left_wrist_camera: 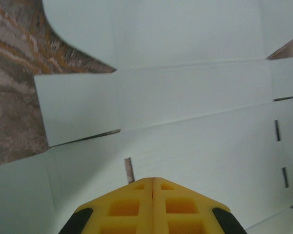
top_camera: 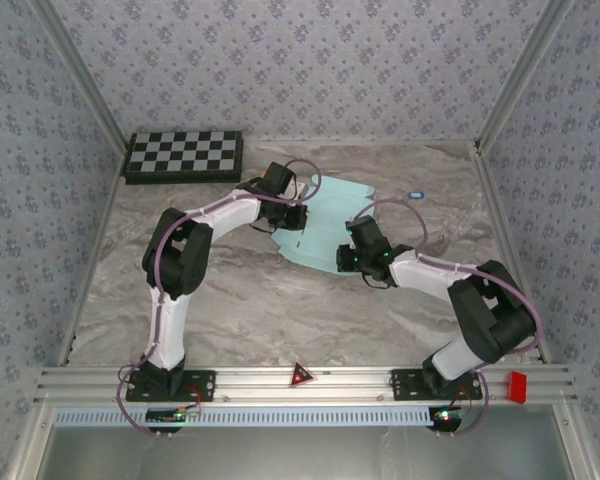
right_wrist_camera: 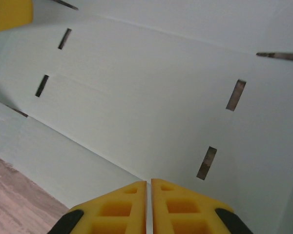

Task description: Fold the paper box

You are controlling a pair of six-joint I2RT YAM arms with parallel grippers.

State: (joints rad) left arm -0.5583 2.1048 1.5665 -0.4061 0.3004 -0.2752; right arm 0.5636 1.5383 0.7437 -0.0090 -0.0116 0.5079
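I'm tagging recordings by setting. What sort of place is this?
Probably a robot lab test cell: patterned backdrop walls enclose a marble-look table, an aluminium rail edges its near side, and a checkerboard lies at the far left.

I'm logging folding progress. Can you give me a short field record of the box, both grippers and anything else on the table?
box: unfolded sheet lying open on the table
left gripper: shut, at the sheet's left side
right gripper: nearly shut, at the sheet's near right edge
grip on sheet: cannot tell for either
checkerboard: far left corner, apart from the box
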